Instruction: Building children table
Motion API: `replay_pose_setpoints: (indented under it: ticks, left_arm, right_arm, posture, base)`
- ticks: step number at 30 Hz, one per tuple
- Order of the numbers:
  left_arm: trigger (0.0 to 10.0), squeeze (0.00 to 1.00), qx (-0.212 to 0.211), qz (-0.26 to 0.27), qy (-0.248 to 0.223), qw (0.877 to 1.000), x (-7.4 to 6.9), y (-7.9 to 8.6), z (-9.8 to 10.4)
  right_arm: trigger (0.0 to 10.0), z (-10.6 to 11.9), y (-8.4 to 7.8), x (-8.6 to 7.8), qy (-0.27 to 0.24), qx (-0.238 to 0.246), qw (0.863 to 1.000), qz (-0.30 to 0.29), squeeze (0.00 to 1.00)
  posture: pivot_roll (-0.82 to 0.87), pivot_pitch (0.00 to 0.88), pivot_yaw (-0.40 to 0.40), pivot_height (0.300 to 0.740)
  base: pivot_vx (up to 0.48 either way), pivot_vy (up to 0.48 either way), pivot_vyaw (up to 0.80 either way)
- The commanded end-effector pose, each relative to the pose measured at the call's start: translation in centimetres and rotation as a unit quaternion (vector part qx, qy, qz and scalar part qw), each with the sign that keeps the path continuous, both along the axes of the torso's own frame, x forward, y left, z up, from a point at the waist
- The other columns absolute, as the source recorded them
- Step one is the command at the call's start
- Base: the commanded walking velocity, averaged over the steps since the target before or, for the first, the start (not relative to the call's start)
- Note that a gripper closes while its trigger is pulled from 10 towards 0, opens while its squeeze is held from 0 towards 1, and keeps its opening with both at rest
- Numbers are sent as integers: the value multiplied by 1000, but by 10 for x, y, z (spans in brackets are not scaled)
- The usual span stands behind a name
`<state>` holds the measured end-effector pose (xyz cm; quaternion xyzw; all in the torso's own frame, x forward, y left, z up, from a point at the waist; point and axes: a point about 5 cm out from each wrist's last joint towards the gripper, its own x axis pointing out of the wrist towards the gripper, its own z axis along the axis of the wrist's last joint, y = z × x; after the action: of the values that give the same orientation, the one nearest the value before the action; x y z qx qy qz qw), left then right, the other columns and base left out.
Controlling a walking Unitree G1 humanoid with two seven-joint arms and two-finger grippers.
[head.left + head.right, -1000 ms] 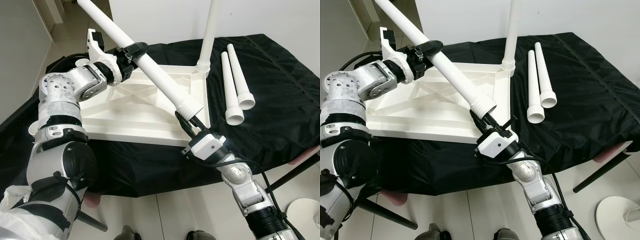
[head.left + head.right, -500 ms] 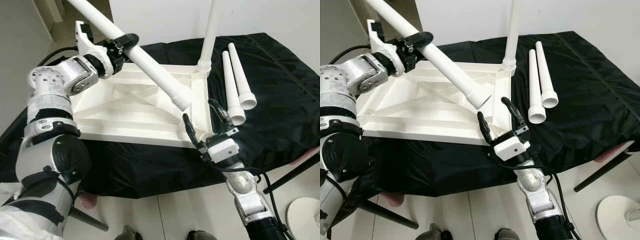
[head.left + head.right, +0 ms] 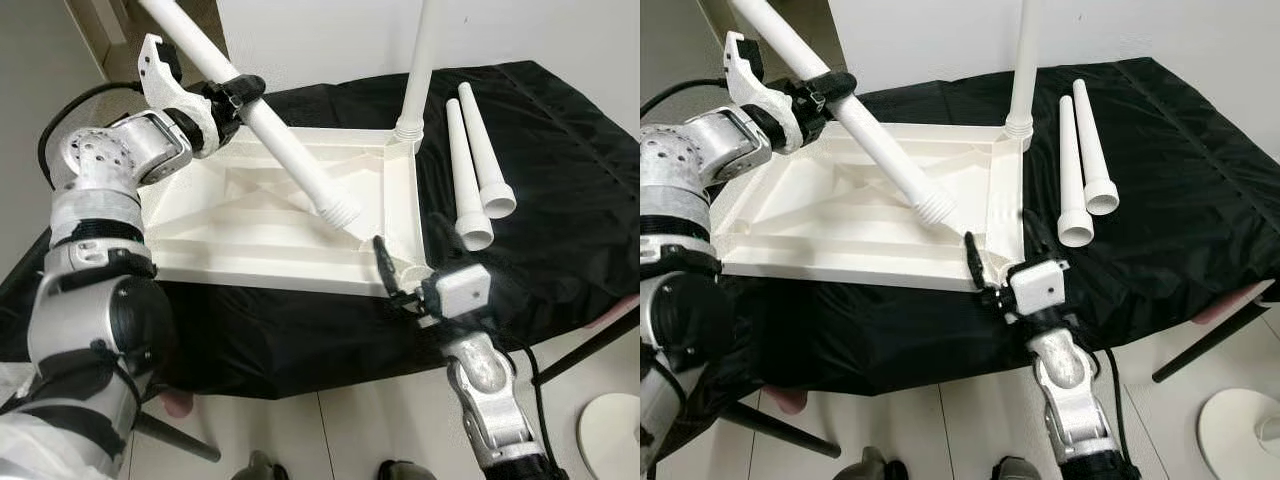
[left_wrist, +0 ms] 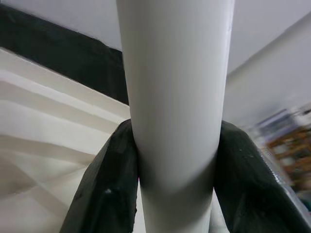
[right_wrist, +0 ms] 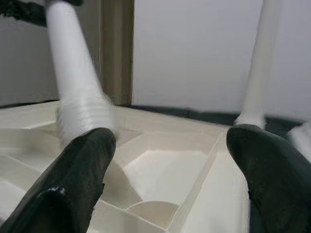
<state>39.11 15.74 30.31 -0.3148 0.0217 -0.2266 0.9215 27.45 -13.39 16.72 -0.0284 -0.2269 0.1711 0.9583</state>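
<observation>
Fingers of the left gripper (image 3: 232, 92) were closed around a white table leg (image 3: 270, 126) in the left eye view, holding it partway along its length and slanted, its ribbed end (image 3: 340, 210) low over the upturned white tabletop (image 3: 250, 215). That tabletop lay underside up on a black cloth (image 3: 560, 180). One upright leg (image 3: 418, 70) already stood in the far right corner socket. Two spare legs (image 3: 475, 170) lay side by side on the cloth, just beside the tabletop's right edge. The right gripper (image 3: 412, 262) hovered at the near right corner of the tabletop, fingers spread wide and holding nothing.

From the right eye view, the ribbed end (image 3: 932, 208) sat near the right gripper (image 3: 1002, 258) but apart from it, and the near right corner of the tabletop (image 3: 840, 215) lay between the two spread fingers.

Seen from the left wrist, both black fingers (image 4: 109, 189) pressed against either side of the leg (image 4: 175, 97), with the tabletop's ribs (image 4: 43, 141) behind.

Along the right wrist view, the two fingers (image 5: 80, 179) stood far apart over the corner pocket (image 5: 160, 179), touching nothing that could be made out. The held leg's ribbed end (image 5: 80, 114) was blurred ahead, and the upright leg (image 5: 260, 63) rose beyond.
</observation>
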Motion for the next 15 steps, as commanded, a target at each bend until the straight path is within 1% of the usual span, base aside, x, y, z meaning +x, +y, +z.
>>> replay_pose_setpoints:
  ticks: [1,4,5,6,7,8,9,12,15]
  left_arm:
    - [10000,0,17,-23,-59,998,-5,-3,9]
    - [10000,0,29,-12,-80,996,-8,-5,11]
    - [10000,0,44,5,-98,994,-10,-6,12]
    - [10000,0,55,20,-116,992,-12,-7,15]
    - [10000,0,61,30,-128,990,-14,-9,16]
    - [10000,0,83,45,-141,986,-14,-10,17]
    - [10000,0,99,53,-148,983,-15,-12,17]
    - [10000,0,99,62,-162,980,-17,-15,20]
    - [10000,0,117,72,-191,972,-24,-23,27]
  right_arm:
    - [10000,5,3,2,13,22,1000,18,0]
    - [10000,12,4,6,13,19,999,24,0]
    - [10000,14,5,13,27,-13,999,23,0]
    - [10000,19,6,19,32,-35,999,22,0]
    - [10000,21,6,23,34,-48,998,22,0]
    - [10000,25,5,26,34,-56,998,24,0]
    - [10000,28,5,27,32,-58,997,28,0]
    - [10000,32,7,30,34,-67,996,40,0]
    - [10000,40,10,35,47,-72,994,70,0]
  posture:
    - [-56,103,106,740]
    - [-54,100,99,740]
    - [-53,94,90,740]
    - [-52,89,83,740]
    - [-52,87,81,740]
    - [-52,81,72,740]
    - [-51,78,69,740]
    - [-51,75,66,740]
    - [-42,63,52,740]
  base:
    - [0,0,0]
    - [0,0,0]
    - [0,0,0]
    - [0,0,0]
    - [0,0,0]
    - [0,0,0]
    - [0,0,0]
    - [0,0,0]
    - [0,0,0]
